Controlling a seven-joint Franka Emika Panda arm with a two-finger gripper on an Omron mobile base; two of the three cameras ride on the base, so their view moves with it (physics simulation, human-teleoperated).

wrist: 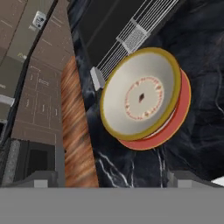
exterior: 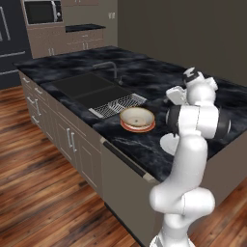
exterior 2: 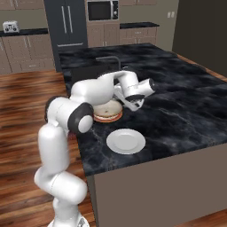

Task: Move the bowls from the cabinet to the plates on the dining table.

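The wide, shallow cream bowl with a tan-brown outside (wrist: 142,94) sits on the round orange-red plate (wrist: 183,105), which shows as a crescent past the bowl's rim, both on the glossy black, white-veined marble top of the dining table (exterior 2: 177,97). The pincer (exterior 2: 138,103) hangs just above and beside that bowl with its jaws spread wide and nothing between them; in the hand view the bowl lies ahead of the finger tips, apart from them. Beyond the bowl from the pincer is the dark sink (exterior: 89,89) with a ribbed drain rack (exterior: 116,105) at its near end. On the side toward the robot's base, near the table edge, lies the small round white plate (exterior 2: 126,141), bare. Judged from this, one half of the job looks done: one bowl is delivered and let go. The second bowl, the deeper white one with a blue pattern, has yet to be fetched from the cabinet and set on the white plate.
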